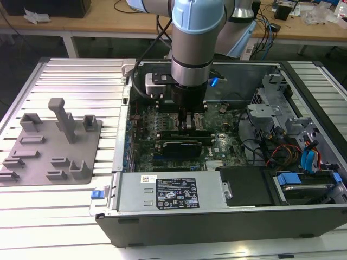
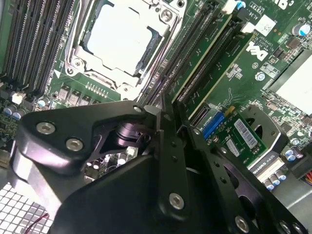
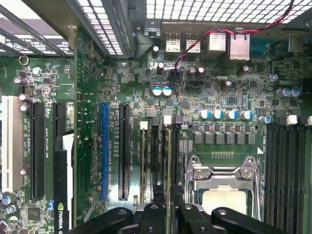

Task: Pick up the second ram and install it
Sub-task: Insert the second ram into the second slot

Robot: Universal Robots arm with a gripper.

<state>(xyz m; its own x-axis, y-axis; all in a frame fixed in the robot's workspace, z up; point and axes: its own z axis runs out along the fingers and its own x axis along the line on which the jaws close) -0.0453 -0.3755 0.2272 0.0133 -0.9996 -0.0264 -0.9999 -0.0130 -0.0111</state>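
Second ram at the memory slots, beneath the gripper.
The arm stands vertical inside the open computer case, gripper down over the motherboard beside the processor socket. Its jaws sit pressed close on the green stick's upper edge, in line with the slot.

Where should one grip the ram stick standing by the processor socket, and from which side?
Grip the ram stick by its top edge, from straight above, across its flat faces: it stands on edge among close slots, so probably just the top is free.
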